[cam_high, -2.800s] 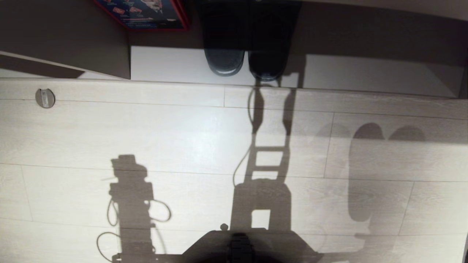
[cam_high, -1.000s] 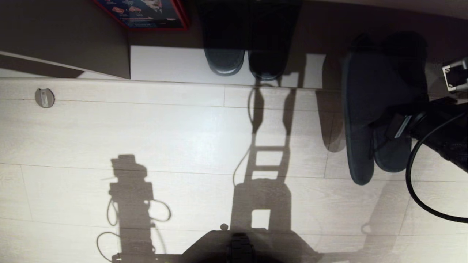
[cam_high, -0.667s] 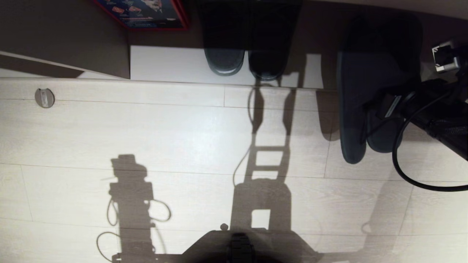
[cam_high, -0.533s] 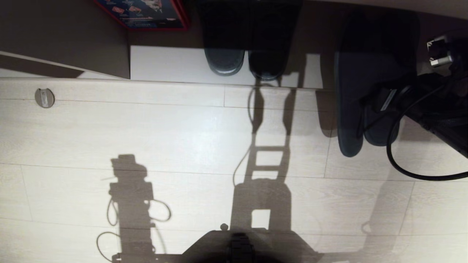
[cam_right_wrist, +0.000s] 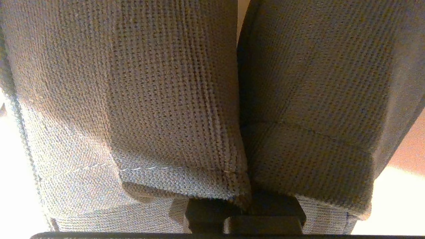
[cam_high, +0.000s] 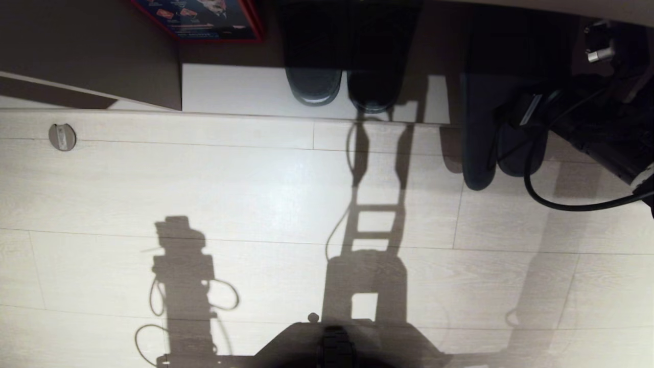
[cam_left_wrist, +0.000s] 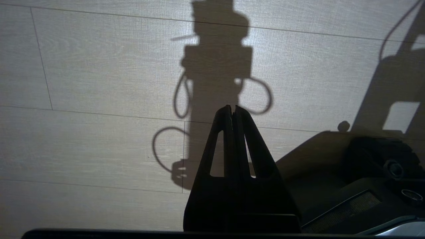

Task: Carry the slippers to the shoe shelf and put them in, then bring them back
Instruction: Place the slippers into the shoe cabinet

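The slippers (cam_high: 477,133), a flat dark pair, hang side by side from my right gripper (cam_high: 513,115) at the upper right of the head view. Their toe ends reach into the dark opening of the shoe shelf (cam_high: 245,89), and their heels hang over the wooden floor. In the right wrist view the knitted bands of the slippers (cam_right_wrist: 149,99) fill the picture. There my right gripper (cam_right_wrist: 245,212) is shut on their inner edges, its fingertips hidden under the fabric. My left gripper (cam_left_wrist: 232,109) is shut and empty, parked above the floor.
A chunkier dark pair (cam_high: 347,76) stands in the shelf to the left of the held slippers. A red-edged box (cam_high: 204,18) lies further left, beyond a dark divider (cam_high: 153,76). A black cable (cam_high: 552,199) loops below my right arm. A round metal disc (cam_high: 62,137) sits in the floor.
My right arm came into the head view from the right with the slippers and has carried them steadily away from me, from over the floor to the shelf opening. The left arm has stayed still.
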